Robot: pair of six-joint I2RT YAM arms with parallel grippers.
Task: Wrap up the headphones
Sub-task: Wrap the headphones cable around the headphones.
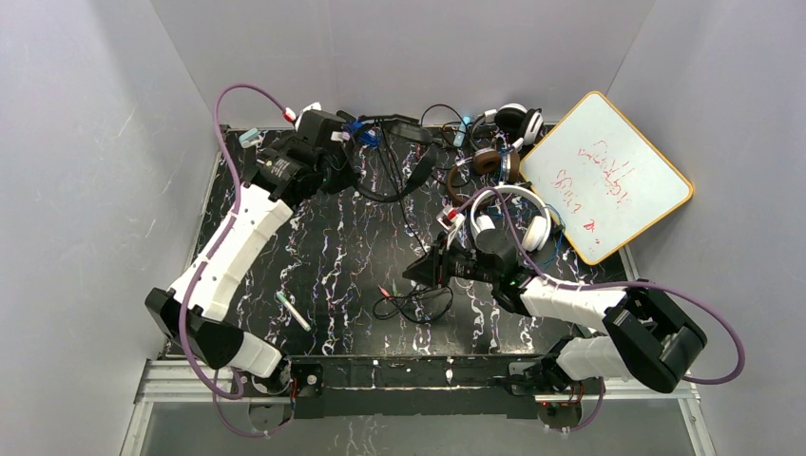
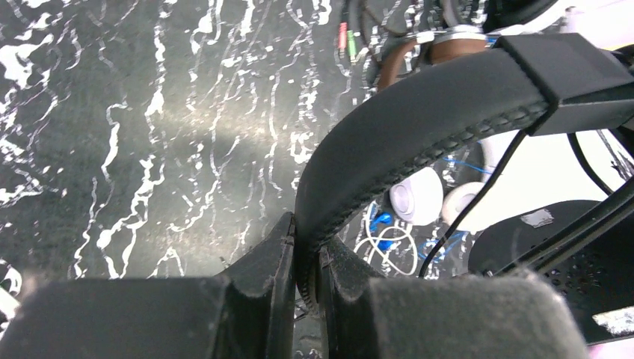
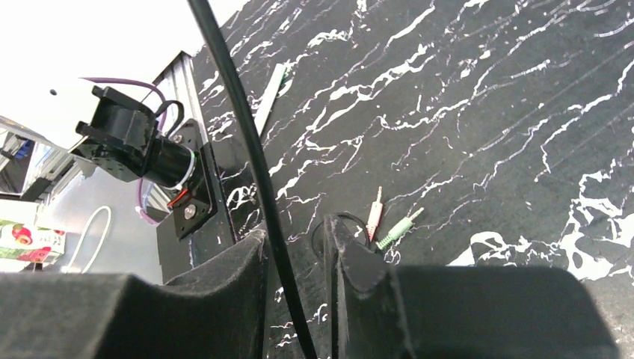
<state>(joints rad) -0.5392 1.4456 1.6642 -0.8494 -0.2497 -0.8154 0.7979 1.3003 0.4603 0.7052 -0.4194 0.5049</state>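
Left jaws pinched tight; right jaws seemingly ajar.

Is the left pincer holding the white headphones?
No, the left pincer is clamped on the padded black headband, not on anything white.

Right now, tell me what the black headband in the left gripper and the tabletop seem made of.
The black headband looks like padded faux leather, matte: a stitched seam runs along its edge. The tabletop seems printed laminate or vinyl, semi-gloss: black with white marble veining and a soft glare streak.
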